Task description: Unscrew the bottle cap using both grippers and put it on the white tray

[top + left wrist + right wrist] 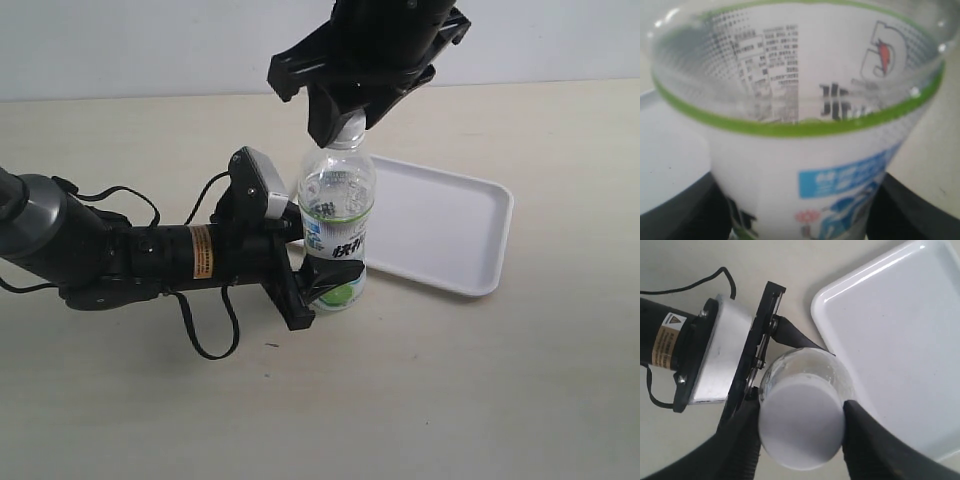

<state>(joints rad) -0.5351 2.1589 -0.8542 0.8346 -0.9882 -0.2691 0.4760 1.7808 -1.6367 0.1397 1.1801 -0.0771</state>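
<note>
While the bottle [338, 235] stands upright on the pale table [480, 390], you have both grippers on it. Your left gripper [322, 285] reaches in level from the left of the exterior view. Its black jaws are clamped around the bottle's lower body, near the green lime picture. In the left wrist view the white-and-green label fills the frame, with a black finger [680, 210] at each lower corner. Your right gripper [348, 122] comes down from above, its jaws narrowed onto the bottle cap [801, 427], with one finger [740, 440] pressing each side of the white disc. The cap sits on top of the bottle's neck, and the clear shoulders show around it in the right wrist view. The white tray [450, 225] lies flat on the table just beside the bottle, to its right in the exterior view. Whether its near edge touches the bottle cannot be told.
</note>
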